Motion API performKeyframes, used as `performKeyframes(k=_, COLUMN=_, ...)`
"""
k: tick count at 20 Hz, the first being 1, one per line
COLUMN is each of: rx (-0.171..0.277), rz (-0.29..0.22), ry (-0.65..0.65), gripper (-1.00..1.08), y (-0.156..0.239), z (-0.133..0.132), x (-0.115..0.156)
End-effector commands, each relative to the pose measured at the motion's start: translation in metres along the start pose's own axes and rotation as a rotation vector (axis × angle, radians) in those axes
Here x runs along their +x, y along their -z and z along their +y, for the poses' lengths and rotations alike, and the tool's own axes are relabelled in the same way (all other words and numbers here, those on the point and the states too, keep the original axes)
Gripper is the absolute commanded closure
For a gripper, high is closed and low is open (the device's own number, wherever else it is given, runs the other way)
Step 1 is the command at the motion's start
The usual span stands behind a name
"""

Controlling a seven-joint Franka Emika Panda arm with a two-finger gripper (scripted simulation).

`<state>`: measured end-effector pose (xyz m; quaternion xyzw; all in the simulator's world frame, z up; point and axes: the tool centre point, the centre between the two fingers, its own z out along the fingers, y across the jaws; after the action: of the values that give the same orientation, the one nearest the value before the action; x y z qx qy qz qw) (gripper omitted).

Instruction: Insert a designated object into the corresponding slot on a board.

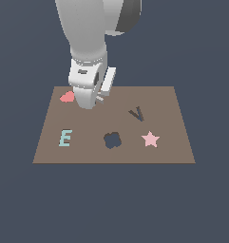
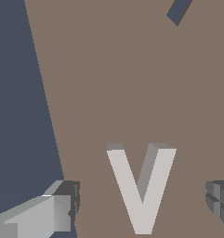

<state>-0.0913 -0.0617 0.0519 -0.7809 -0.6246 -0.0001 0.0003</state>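
Note:
The brown board (image 1: pixel 163 152) lies flat on the floor. The dark V-shaped slot (image 1: pixel 136 113) is at its back right in the exterior view. The light-grey V piece (image 2: pixel 141 190) lies on the board (image 2: pixel 108 69) in the wrist view; in the exterior view the hand hides it. My gripper (image 1: pixel 90 103) is low over the board's back left, next to the red heart (image 1: pixel 67 97). In the wrist view my gripper (image 2: pixel 141 207) is open, its fingers (image 2: pixel 62 209) on either side of the V piece with gaps, not touching it.
A teal E (image 1: pixel 64 138), a dark flower-shaped hole (image 1: pixel 112 140) and a pink star (image 1: pixel 150 139) lie along the board's front. A corner of a dark cutout (image 2: pixel 179 11) shows in the wrist view. The board's edge and dark-blue floor (image 2: pixel 16 93) lie beside one finger.

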Motion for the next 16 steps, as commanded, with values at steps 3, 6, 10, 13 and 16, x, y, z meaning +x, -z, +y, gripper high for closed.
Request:
performKeyframes(k=3, rx=0.0, rz=0.0, ry=0.029, gripper=-0.92, y=-0.0025, z=0.0002, x=-0.0023)
performKeyframes(k=6, rx=0.0, rz=0.0, ry=0.03, gripper=-0.92, y=-0.0026, z=0.0004, x=-0.0025)
performKeyframes(k=10, rx=0.0, rz=-0.001, ry=0.023, gripper=-0.92, y=-0.0019, z=0.0006, x=-0.0018)
performKeyframes(k=13, rx=0.0, rz=-0.001, ry=0.024, gripper=-0.92, y=-0.0034, z=0.0005, x=-0.002)
performKeyframes(k=16, rx=0.0, rz=-0.001, ry=0.024, gripper=-0.92, y=-0.0103, z=0.0005, x=-0.002)
